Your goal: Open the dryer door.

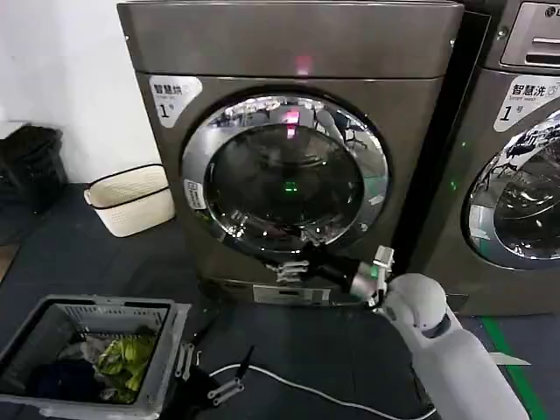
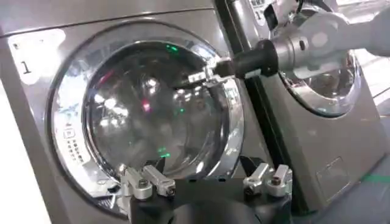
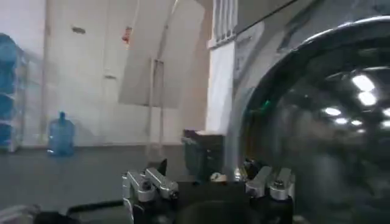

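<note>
The dryer door [image 1: 284,179] is a round dark glass window in a chrome ring, and it looks flush with the grey machine front. My right arm reaches in from the lower right. Its gripper [image 1: 293,269] is open at the bottom rim of the door, fingers apart with nothing held. In the left wrist view the same right gripper [image 2: 195,78] rests against the door's [image 2: 158,103] chrome ring. The right wrist view has that gripper [image 3: 207,185] spread beside the glass [image 3: 329,122]. My left gripper [image 1: 206,374] hangs low near the floor, facing the dryer, open [image 2: 207,182] and empty.
A grey laundry basket [image 1: 105,304] with clothes sits on the floor at the lower left. A white basket [image 1: 131,199] and a black bin [image 1: 31,166] stand by the wall. A second machine [image 1: 516,175] is on the right. A white cable [image 1: 306,389] crosses the floor.
</note>
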